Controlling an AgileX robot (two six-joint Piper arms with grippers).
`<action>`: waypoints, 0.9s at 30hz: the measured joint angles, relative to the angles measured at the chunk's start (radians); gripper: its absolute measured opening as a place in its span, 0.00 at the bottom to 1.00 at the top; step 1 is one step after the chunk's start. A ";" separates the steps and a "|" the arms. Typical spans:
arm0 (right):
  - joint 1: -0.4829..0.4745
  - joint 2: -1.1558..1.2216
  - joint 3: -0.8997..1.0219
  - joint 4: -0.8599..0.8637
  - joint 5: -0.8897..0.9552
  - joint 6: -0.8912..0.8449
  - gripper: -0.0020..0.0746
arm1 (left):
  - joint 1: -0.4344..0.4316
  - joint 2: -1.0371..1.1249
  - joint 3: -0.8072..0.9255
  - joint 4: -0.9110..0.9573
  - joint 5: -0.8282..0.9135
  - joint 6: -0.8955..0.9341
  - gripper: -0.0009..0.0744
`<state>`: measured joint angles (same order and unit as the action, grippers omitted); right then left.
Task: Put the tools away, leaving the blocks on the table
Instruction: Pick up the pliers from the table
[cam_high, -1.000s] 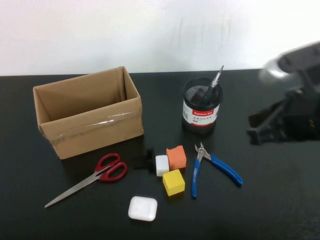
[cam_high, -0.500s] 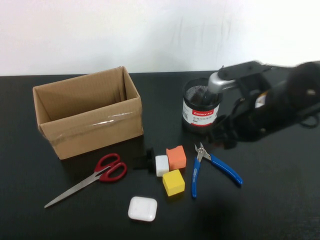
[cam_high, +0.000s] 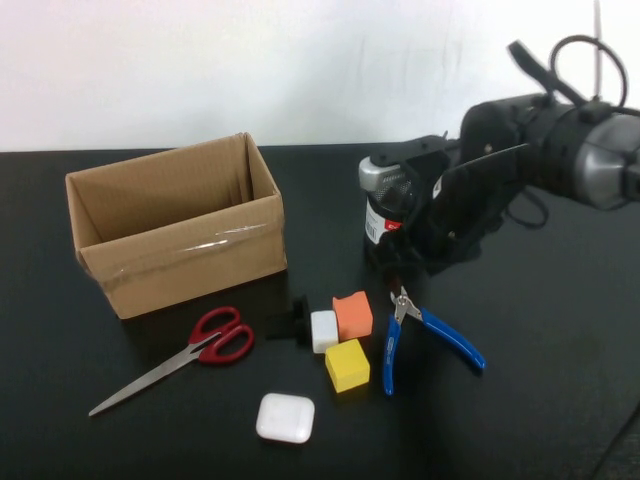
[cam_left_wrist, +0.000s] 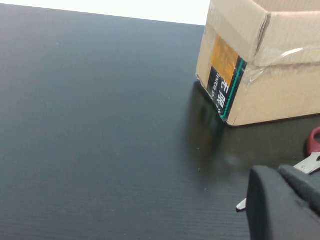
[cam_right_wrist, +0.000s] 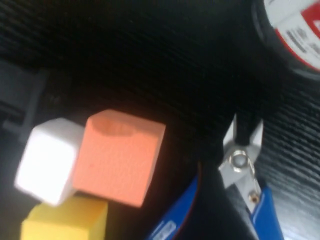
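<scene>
My right gripper (cam_high: 398, 270) hangs low over the middle of the desk (cam_high: 560, 400), just in front of the black mesh pen cup (cam_high: 385, 205) and above the metal jaws of the blue-handled pliers (cam_high: 430, 335); I cannot tell whether its fingers are open or closed. My right arm reaches in from the far right corner and hides most of the cup.

The pliers lie flat with handles spread toward the near right, their jaws pointing at the cup. Just left of them the orange block (cam_high: 353, 314), the white block (cam_high: 324, 330) and the yellow block (cam_high: 347, 365) sit packed together, touching; my right wrist view shows the orange block (cam_right_wrist: 117, 157) close beside the pliers' jaws (cam_right_wrist: 242, 160). A small black knobbed object (cam_high: 290, 320) rests against the white block's left side.

The red-handled scissors (cam_high: 190, 355) lie further left, blades aimed at the near left corner, in front of the open cardboard box (cam_high: 175, 225). A white case (cam_high: 285, 417) sits near the front edge.

My left gripper (cam_left_wrist: 282, 205) is by the box's corner, near the scissors' tip; it is closed and empty. The right side and the near left are open.
</scene>
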<state>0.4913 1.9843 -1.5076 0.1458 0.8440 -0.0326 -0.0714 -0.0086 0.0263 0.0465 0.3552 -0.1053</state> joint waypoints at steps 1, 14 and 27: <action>0.000 0.016 -0.009 -0.002 0.000 0.000 0.53 | 0.000 0.000 0.000 0.000 0.000 0.000 0.01; 0.000 0.094 -0.020 -0.008 -0.040 -0.009 0.53 | 0.000 0.000 0.000 0.000 0.000 0.000 0.01; 0.000 0.126 -0.026 -0.014 -0.059 -0.012 0.51 | 0.000 0.000 0.000 0.000 0.000 0.000 0.01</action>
<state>0.4913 2.1103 -1.5336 0.1316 0.7849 -0.0441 -0.0714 -0.0086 0.0263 0.0465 0.3552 -0.1053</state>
